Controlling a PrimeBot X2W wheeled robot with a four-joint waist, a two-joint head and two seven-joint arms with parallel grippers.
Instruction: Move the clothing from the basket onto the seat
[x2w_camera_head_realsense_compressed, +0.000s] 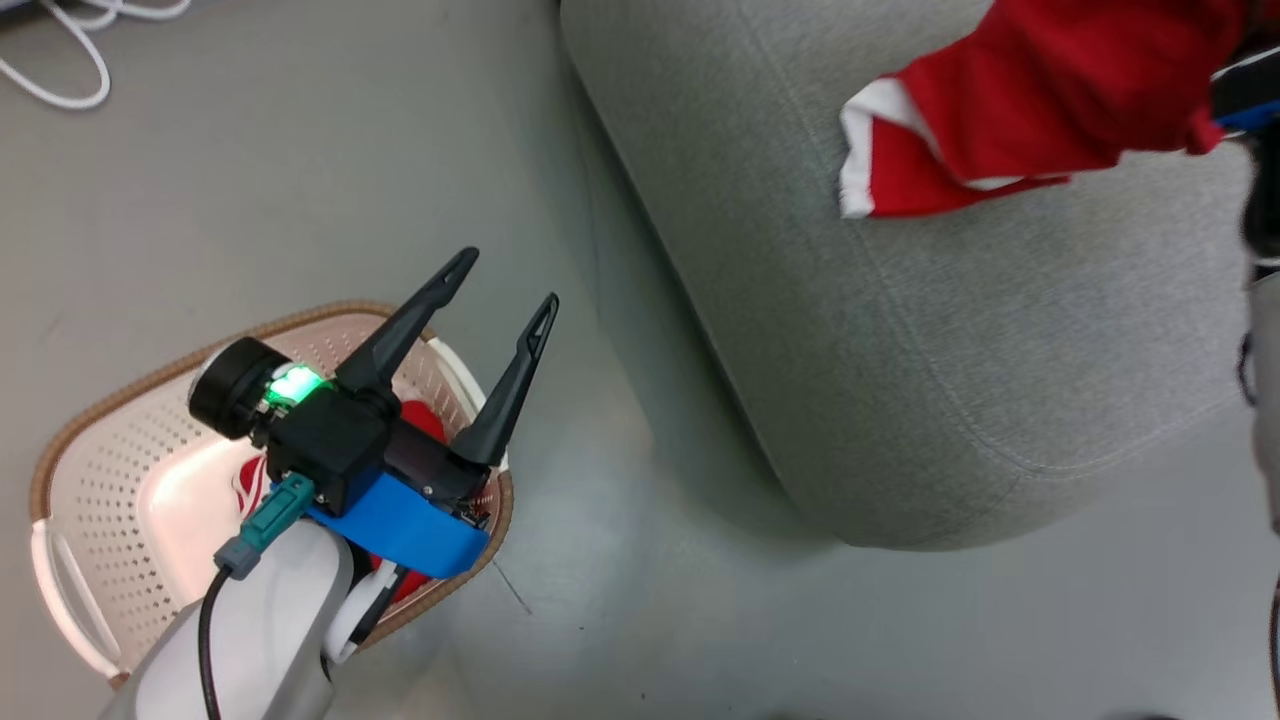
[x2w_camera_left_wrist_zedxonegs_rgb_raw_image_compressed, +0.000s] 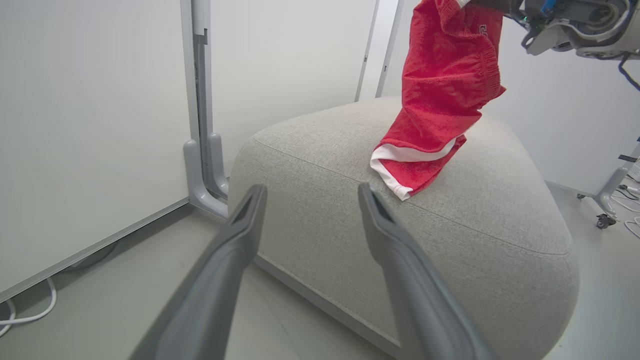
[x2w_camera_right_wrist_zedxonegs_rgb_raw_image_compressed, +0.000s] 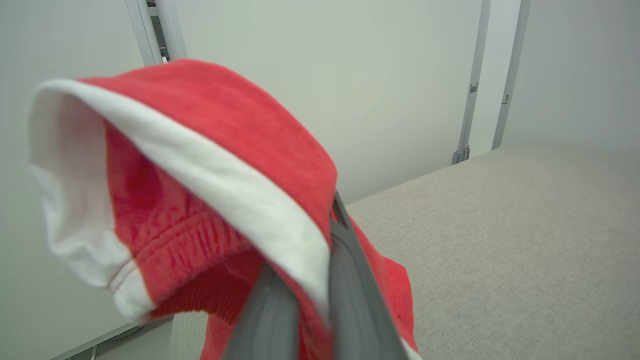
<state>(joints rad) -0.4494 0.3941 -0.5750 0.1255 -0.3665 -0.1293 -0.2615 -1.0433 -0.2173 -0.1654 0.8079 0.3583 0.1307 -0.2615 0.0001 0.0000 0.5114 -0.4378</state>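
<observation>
My right gripper (x2w_camera_right_wrist_zedxonegs_rgb_raw_image_compressed: 310, 250) is shut on a pair of red shorts with white trim (x2w_camera_right_wrist_zedxonegs_rgb_raw_image_compressed: 200, 150). The shorts (x2w_camera_head_realsense_compressed: 1040, 90) hang over the grey seat (x2w_camera_head_realsense_compressed: 900, 350), and their white-edged hem (x2w_camera_left_wrist_zedxonegs_rgb_raw_image_compressed: 400, 170) touches the cushion top (x2w_camera_left_wrist_zedxonegs_rgb_raw_image_compressed: 475, 225). Lower left on the floor stands the cream basket (x2w_camera_head_realsense_compressed: 100, 430) with a brown rim. Red clothing (x2w_camera_head_realsense_compressed: 420, 418) lies inside it, mostly hidden under my left arm. My left gripper (x2w_camera_head_realsense_compressed: 505, 283) hovers above the basket's right end, open and holding nothing. Its fingers (x2w_camera_left_wrist_zedxonegs_rgb_raw_image_compressed: 250, 220) point toward the seat.
White cables (x2w_camera_head_realsense_compressed: 70, 60) lie on the grey floor at the far left. Behind the seat rise pale wall panels with a grey post (x2w_camera_left_wrist_zedxonegs_rgb_raw_image_compressed: 200, 150). A wheeled stand base (x2w_camera_left_wrist_zedxonegs_rgb_raw_image_compressed: 607, 205) and more cables sit to the seat's right. Open floor separates basket and seat.
</observation>
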